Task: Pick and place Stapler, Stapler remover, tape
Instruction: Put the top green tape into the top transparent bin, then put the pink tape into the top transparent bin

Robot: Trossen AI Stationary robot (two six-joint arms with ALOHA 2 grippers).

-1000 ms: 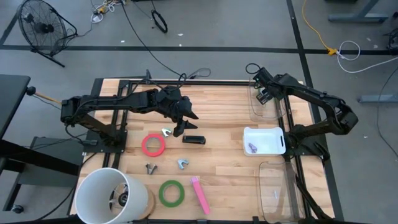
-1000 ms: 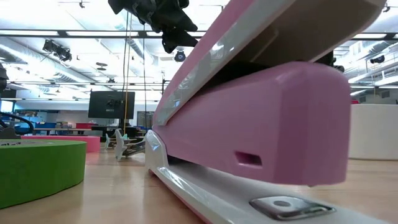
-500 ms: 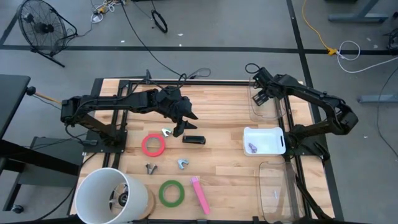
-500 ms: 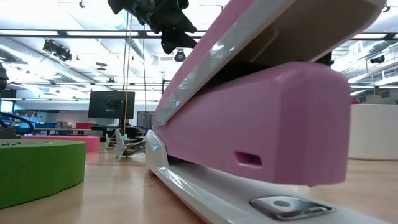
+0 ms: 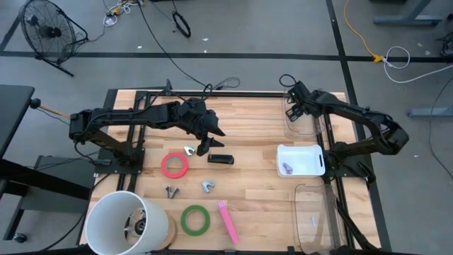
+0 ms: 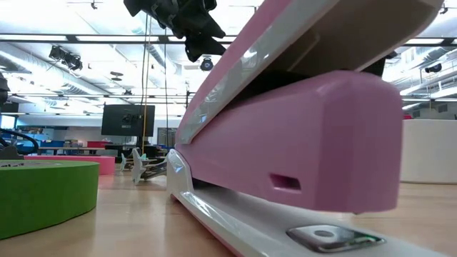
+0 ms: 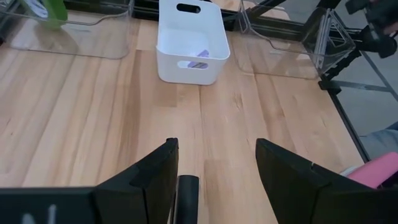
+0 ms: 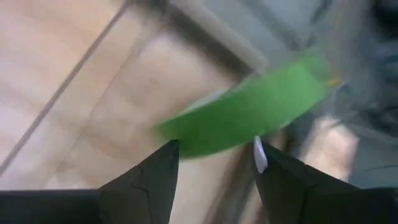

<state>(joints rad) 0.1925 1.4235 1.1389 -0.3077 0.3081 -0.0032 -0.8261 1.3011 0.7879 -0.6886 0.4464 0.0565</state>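
My left gripper (image 5: 209, 145) hangs open high above a black stapler (image 5: 220, 159), whose end shows between its fingers in the left wrist view (image 7: 186, 198). My right gripper (image 5: 293, 106) is open over the far clear container (image 5: 306, 126). A green tape roll (image 8: 249, 109) shows blurred beyond its fingers and stands in that container (image 7: 51, 9). A red-pink tape roll (image 5: 174, 165), a second green roll (image 5: 195, 219) and a pink stapler (image 5: 227, 221) lie flat on the table. Staple removers (image 5: 207, 186) lie nearby.
A white bin (image 5: 301, 159) at the right holds a small purple item (image 7: 200, 55). A second clear container (image 5: 315, 212) stands near right. A large white cylinder (image 5: 127, 223) stands at the near left corner. More small metal pieces (image 5: 172, 190) (image 5: 189, 150) lie beside the red-pink roll.
My right gripper has moved a little toward the table's left above the far clear container. My left arm has kept still.
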